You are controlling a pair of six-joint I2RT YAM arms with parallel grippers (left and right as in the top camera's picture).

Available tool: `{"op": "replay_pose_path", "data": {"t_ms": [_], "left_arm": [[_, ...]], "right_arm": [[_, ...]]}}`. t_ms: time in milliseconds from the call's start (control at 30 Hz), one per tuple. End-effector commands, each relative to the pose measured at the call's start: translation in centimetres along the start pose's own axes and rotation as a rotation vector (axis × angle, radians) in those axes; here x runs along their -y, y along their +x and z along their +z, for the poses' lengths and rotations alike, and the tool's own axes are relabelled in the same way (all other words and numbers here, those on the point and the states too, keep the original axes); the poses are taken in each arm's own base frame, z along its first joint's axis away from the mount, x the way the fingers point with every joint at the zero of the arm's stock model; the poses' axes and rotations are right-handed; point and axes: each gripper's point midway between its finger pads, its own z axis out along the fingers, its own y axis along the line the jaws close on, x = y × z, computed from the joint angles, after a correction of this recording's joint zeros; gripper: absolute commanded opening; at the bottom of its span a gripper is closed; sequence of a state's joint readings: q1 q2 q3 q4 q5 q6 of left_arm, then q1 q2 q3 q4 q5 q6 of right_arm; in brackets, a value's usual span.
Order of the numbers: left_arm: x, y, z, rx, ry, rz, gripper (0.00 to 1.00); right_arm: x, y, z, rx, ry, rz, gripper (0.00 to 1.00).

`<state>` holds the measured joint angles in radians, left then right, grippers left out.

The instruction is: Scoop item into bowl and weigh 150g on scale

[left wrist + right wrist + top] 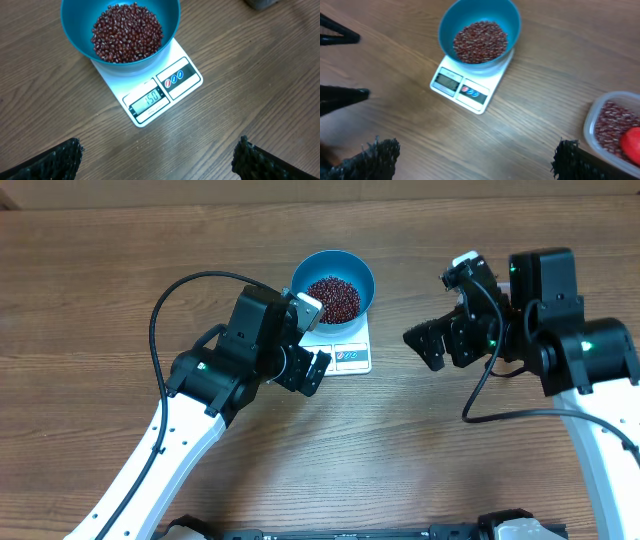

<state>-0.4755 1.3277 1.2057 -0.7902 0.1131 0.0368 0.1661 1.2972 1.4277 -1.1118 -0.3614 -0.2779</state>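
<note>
The teal bowl (333,272) stands on the white scale (350,355) and holds a mound of dark red beans (333,298). In the left wrist view the bowl (120,55) and beans (127,32) sit above the scale (160,95), whose display reads 150. My left gripper (308,350) (160,155) hangs open just left of the scale, with nothing between its fingers. My right gripper (445,315) (477,157) is open and empty to the right of the scale (470,90) and bowl (480,20).
A clear plastic tub (615,127) with more beans and an orange-red scoop (632,145) sits at the right edge of the right wrist view; the right arm hides it from overhead. The left arm's dark fingers (340,95) show at that view's left edge.
</note>
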Motion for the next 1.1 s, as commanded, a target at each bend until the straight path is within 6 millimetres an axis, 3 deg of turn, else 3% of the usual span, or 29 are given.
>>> {"op": "replay_pose_path", "data": {"t_ms": [0, 167, 433, 500, 800, 1067], "left_arm": [[0.1, -0.3, -0.3, 0.012, 0.007, 0.018, 1.0], [0.1, -0.3, -0.3, 0.012, 0.007, 0.018, 1.0], [0.1, -0.3, -0.3, 0.012, 0.007, 0.018, 1.0], [0.1, -0.3, -0.3, 0.012, 0.007, 0.018, 1.0], [0.1, -0.3, -0.3, 0.012, 0.007, 0.018, 1.0], [0.1, -0.3, -0.3, 0.012, 0.007, 0.018, 1.0]], "right_arm": [[0.2, 1.7, -0.2, 0.07, 0.054, -0.039, 1.0], [0.1, 3.7, 0.7, 0.263, 0.088, -0.09, 1.0], [-1.2, 10.3, 1.6, 0.624, 0.135, -0.203, 1.0], [-1.1, 11.1, 1.7, 0.674, 0.143, -0.191, 1.0], [-0.5, 12.8, 1.9, 0.858, 0.178, -0.145, 1.0], [0.5, 12.8, 1.7, 0.857, 0.233, -0.119, 1.0]]}}
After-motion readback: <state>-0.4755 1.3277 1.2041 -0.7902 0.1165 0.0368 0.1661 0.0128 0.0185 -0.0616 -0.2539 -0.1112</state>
